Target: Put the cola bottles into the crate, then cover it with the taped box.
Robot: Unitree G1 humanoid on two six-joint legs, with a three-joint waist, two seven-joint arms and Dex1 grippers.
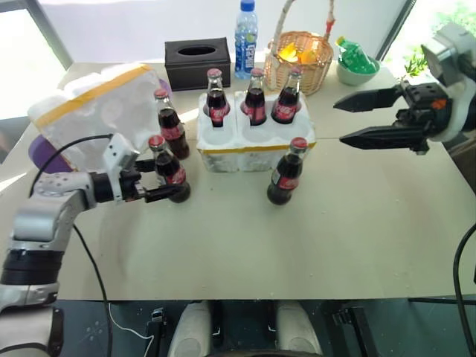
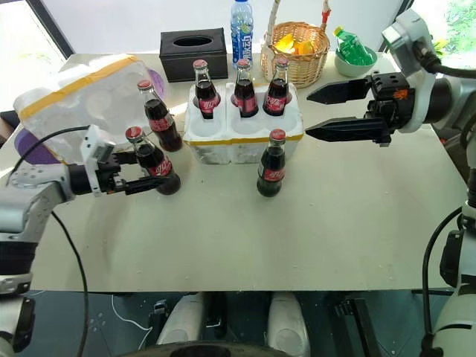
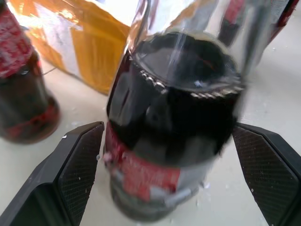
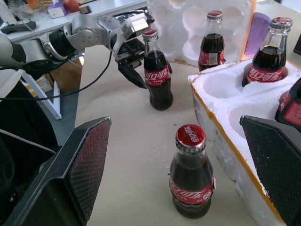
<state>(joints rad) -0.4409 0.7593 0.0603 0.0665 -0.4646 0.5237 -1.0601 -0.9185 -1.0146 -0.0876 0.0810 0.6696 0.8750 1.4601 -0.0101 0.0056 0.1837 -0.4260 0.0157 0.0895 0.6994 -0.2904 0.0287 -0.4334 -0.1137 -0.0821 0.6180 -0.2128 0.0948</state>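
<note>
1. Fingers of the left gripper (image 1: 165,190) stand spread on either side of the near-left cola bottle (image 1: 168,168), not yet clamped on it; the right gripper (image 1: 349,119) hangs wide open and empty above the table's right side.
2. Table (image 1: 297,238): tan top carrying everything.
3. Taped box (image 1: 97,104): lies tipped at the far left, hollows showing, well off the crate, so the covering is not yet done.
4. Crate (image 1: 253,145): sits mid-table; its back row holds three bottles, such as the middle one (image 1: 255,97), while the front wells look empty, though they are partly hidden.
5. Loose bottles: one just in front of the crate's right part, one beside the box (image 1: 171,123), and the one between the left fingers.
6. Judged progress: about half the loading done; three bottles and the cover remain.
</note>
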